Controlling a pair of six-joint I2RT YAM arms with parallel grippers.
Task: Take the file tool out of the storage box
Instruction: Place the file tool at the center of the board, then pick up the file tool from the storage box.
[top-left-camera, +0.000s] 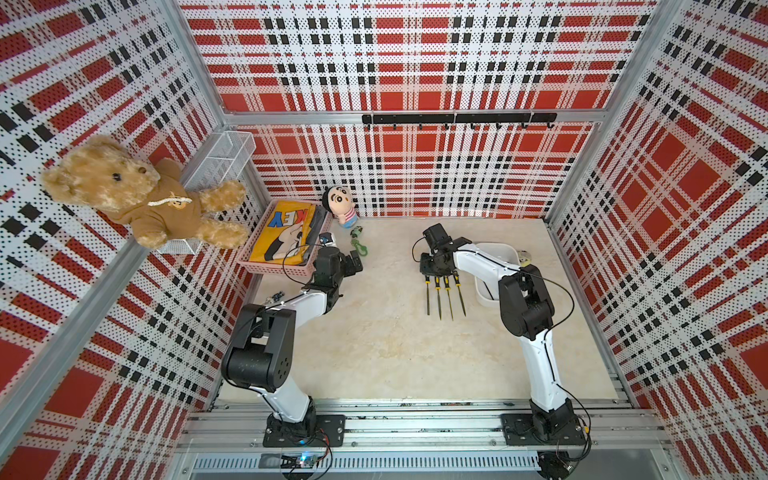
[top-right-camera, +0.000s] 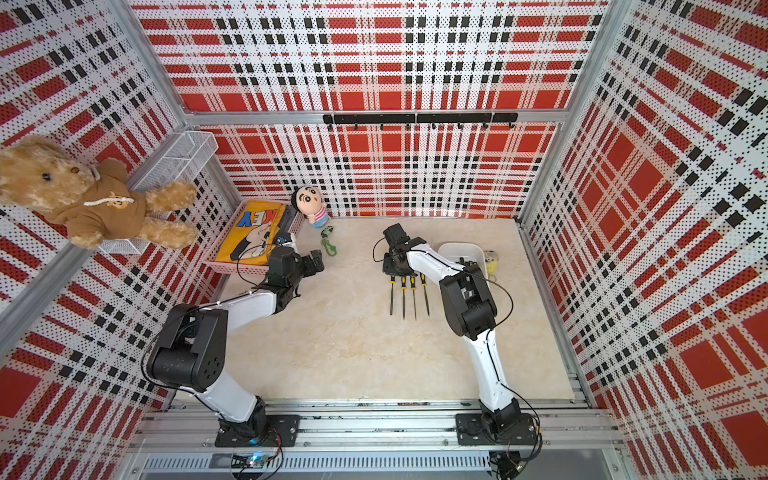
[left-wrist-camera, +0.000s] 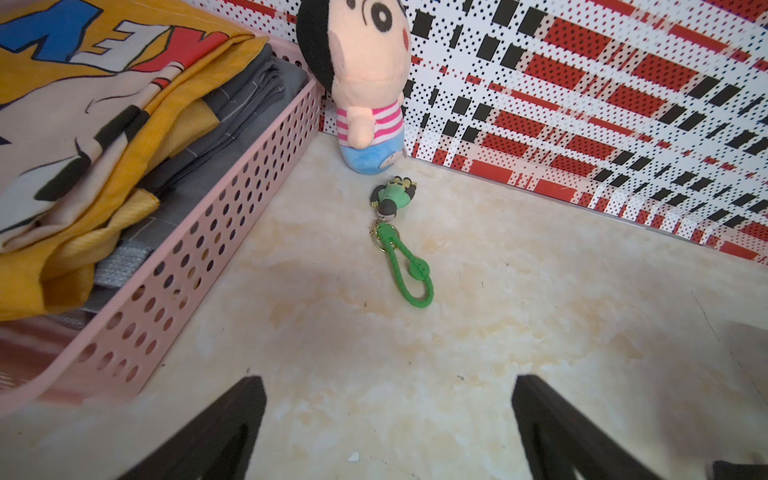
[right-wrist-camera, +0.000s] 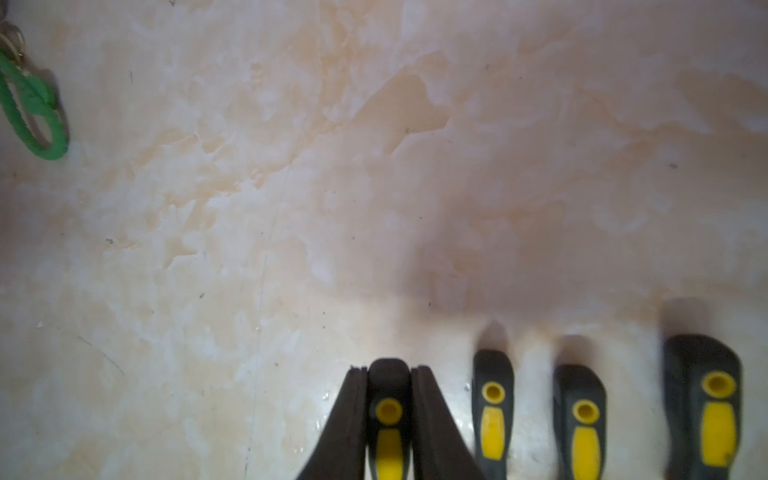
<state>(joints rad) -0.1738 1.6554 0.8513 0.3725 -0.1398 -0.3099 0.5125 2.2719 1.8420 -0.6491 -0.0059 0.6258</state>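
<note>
Though inverted — "KEY", yellow cloth (top-left-camera: 279, 241)

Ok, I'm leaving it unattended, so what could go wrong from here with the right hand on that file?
1. The right hand is shut on the end file, with the next file close beside it; opening could nudge that neighbour out of the row.
2. The right arm reaches over the storage box; pulling back low might clip its rim.
</note>
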